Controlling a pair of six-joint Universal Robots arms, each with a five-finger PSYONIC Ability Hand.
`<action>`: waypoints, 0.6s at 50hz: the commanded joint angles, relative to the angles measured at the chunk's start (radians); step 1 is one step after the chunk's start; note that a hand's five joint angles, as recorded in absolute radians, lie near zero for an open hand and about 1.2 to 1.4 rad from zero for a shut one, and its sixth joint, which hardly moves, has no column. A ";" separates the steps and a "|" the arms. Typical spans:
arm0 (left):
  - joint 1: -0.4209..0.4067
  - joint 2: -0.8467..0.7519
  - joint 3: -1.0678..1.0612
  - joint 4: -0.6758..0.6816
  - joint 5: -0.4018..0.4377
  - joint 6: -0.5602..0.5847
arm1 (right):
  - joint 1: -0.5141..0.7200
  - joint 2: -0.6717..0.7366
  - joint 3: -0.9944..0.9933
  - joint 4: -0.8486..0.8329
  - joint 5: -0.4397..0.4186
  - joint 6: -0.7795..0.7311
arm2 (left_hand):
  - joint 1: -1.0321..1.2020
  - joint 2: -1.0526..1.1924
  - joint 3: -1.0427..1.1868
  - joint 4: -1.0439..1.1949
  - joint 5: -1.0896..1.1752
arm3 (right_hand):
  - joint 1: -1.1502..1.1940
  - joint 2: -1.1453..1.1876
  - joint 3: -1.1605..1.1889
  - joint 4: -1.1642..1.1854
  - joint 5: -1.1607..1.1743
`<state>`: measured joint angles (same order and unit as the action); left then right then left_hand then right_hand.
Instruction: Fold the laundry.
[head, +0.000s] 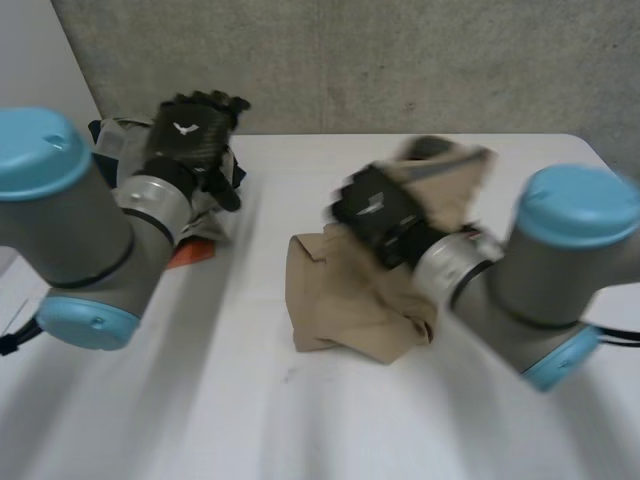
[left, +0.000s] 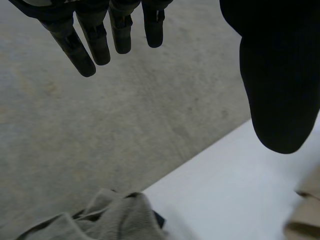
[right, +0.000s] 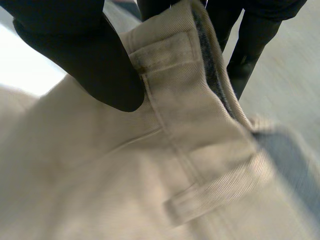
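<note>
Two hands, one garment in work.

Nearest me the table (head: 200, 400) is bare. Past it, mid-table and a little to my right, the trousers (head: 345, 295) lie partly folded. Their lower part rests on the table and their upper part is raised.

My right hand (head: 375, 212) has the waistband (right: 190, 100). The right thumb (right: 95, 65) presses on its outer face just beside a belt loop (right: 167, 50). The right fingers (right: 250, 40) sit behind the band, so the cloth is pinched between them.

Judgement: I grip here because the waistband is the thickest, stiffest edge. It gives a straight line by which to swing the waist over onto the folded legs on the table. The trousers are already partly folded, so the fold is at a late step.

Farther back, on my left, the left hand (head: 195, 130) hovers above the pile (head: 125, 145) of laundry at the table's far edge. The left fingers (left: 82, 50) are straight and slightly spread, the left thumb (left: 280, 75) stands apart, and nothing is between them. In the wrist view the pile's grey top lies below the fingertips, with a gap.

Judgement: this hand is parked clear to give the right arm room. It looks unneeded while the right hand lays the waist over.

Farthest, the wall (head: 400, 60).
</note>
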<state>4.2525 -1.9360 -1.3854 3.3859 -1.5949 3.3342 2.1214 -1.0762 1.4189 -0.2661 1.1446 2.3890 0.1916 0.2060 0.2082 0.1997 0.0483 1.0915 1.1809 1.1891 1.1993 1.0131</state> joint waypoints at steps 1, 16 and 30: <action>0.061 0.094 -0.055 -0.019 0.009 -0.030 | 0.123 0.125 -0.076 0.014 -0.095 -0.008 | -0.017 -0.031 -0.034 -0.025 -0.048 | 0.305 0.215 0.207 0.197 0.209; 0.055 0.094 0.061 -0.028 0.023 -0.031 | 0.062 -0.108 -0.072 0.119 0.187 0.521 | -0.017 -0.031 -0.034 -0.025 -0.048 | -0.917 -1.006 -1.015 -1.025 -1.013; -0.170 -0.171 0.432 -0.290 0.042 -0.033 | -0.092 -0.009 -0.366 0.602 0.277 0.608 | -0.017 -0.031 -0.034 -0.025 -0.048 | -0.917 -1.006 -1.015 -1.025 -1.013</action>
<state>4.1846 -1.9533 -1.1099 3.2408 -1.5599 3.3015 2.0542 -1.1894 1.1992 0.1722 1.4227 2.9562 0.1916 0.2060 0.2083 0.1997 0.0483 0.2241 0.2110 0.2088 0.2081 0.0479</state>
